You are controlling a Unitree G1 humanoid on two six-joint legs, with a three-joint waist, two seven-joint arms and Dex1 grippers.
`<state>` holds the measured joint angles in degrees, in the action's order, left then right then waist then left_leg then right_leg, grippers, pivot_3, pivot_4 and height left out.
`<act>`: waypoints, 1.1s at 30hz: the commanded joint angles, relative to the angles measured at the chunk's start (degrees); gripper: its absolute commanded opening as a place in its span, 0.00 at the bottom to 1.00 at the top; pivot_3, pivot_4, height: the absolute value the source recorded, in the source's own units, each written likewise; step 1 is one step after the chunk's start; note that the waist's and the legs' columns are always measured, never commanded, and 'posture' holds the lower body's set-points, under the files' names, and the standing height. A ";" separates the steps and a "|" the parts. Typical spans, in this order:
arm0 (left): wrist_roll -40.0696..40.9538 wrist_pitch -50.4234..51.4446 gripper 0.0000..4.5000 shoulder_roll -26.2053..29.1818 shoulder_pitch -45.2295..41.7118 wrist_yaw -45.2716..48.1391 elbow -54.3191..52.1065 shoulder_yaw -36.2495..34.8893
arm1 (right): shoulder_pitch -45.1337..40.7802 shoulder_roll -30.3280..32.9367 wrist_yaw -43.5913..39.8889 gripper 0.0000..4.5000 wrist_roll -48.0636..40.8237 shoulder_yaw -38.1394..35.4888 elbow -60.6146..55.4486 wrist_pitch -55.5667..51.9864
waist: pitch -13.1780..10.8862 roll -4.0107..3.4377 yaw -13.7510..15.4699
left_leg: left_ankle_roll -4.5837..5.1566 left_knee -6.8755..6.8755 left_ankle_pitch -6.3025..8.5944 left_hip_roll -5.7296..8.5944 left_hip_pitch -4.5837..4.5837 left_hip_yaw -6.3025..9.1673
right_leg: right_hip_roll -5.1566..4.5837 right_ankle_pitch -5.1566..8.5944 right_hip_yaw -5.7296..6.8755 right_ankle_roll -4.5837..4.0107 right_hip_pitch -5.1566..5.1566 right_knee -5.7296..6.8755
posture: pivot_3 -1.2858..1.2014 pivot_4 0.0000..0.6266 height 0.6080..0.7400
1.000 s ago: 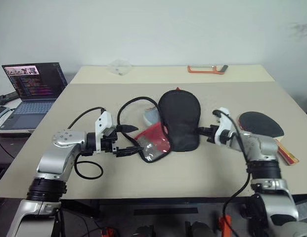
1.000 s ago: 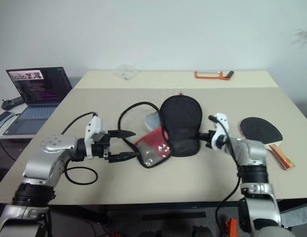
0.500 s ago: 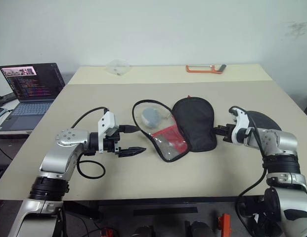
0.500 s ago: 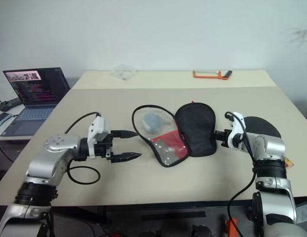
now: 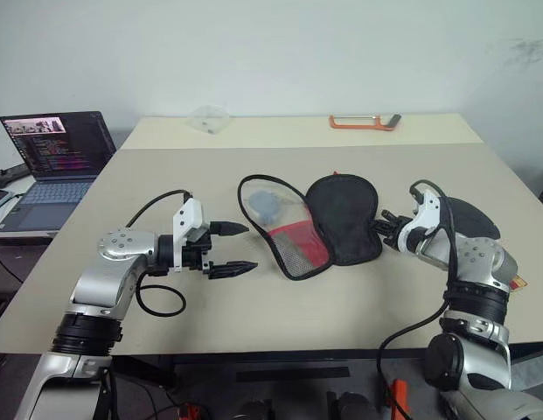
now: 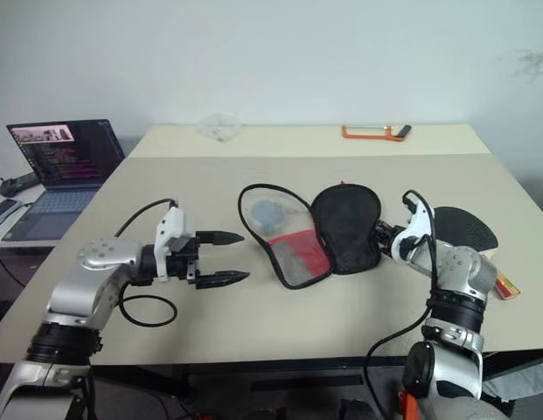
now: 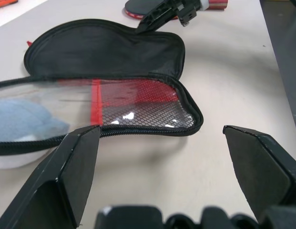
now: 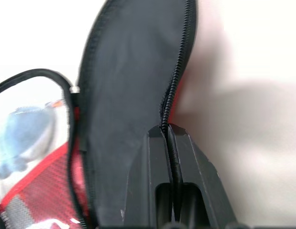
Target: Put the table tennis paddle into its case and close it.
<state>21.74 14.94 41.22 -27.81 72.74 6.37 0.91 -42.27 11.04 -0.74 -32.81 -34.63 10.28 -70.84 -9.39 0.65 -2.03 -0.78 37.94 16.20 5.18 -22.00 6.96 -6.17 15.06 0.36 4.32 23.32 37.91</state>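
Our right hand (image 8: 169, 131) pinches zipper rim of unzipped black-and-red fabric paddle case (image 5: 341, 217) on beige counter (image 5: 341, 306). Our left hand (image 5: 238, 248) gapes wide, empty, beside case's mesh pocket.

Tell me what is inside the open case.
The case lies open, showing a black lining, red mesh pocket and clear flap over a bluish patch. No paddle is inside; pocket contents are unclear.
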 commanded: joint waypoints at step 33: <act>7.50 8.19 1.00 -5.09 -2.42 -4.88 -17.07 1.26 | 21.52 36.04 -33.29 0.99 12.01 14.55 -1.99 35.09 | -0.05 0.06 0.36 | 0.07 0.03 0.01 -0.01 0.00 -0.08 | 0.01 0.01 0.02 0.03 -0.11 -0.09 | 0.52 0.24 1.00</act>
<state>28.11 22.63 36.21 -29.21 68.19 -8.17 2.11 -21.43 44.66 -32.80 -21.57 -17.30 7.42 -38.40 -9.43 0.71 -1.67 -0.73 37.97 16.20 5.18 -21.99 6.88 -6.17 15.07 0.38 4.35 23.20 37.82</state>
